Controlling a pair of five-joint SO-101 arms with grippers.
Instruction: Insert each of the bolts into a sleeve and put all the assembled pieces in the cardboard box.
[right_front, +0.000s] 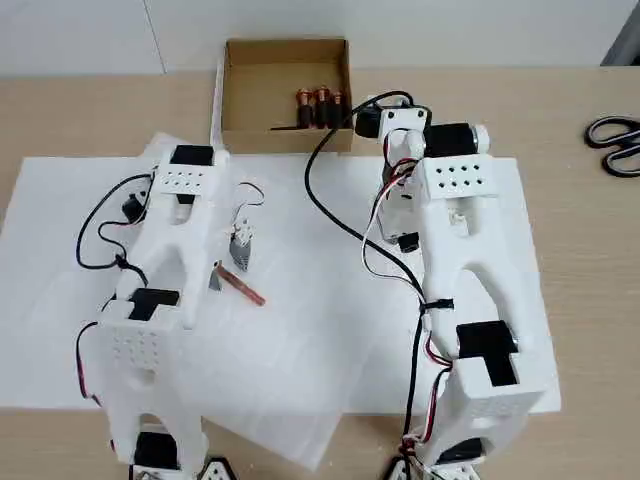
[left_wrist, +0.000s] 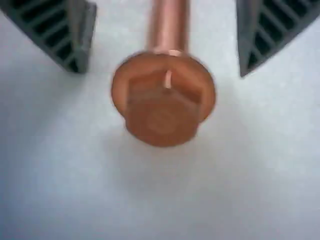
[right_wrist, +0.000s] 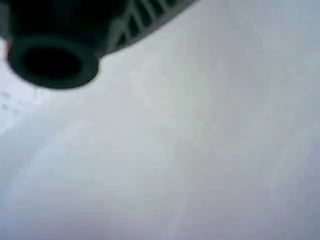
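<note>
Bolt (left_wrist: 162, 100): lying flat on the white sheet (right_front: 330, 330) that is covering the worktop, well apart from the cardboard box (right_front: 285, 60).
Long axis: running diagonally across the sheet in the high view. In the left wrist view the flanged hex head is facing the camera and the shank is pointing away between the fingers.
Left end effector (left_wrist: 162, 67): standing apart, one finger lying on each side of the shank, neither touching it.
Right end effector (right_front: 380, 122): clamping a black sleeve (right_wrist: 52, 62) over the white sheet, in front and to the right of the box, the open bore facing its wrist camera.
Box contents: three assembled pieces (right_front: 320, 105) are lying inside.
Risk: the round shank is likely rolling or skidding away if one finger is landing first. Gripping far from the head is leaving too little shank free for the sleeve. A tilted hold is risking a jam at the bore.
</note>
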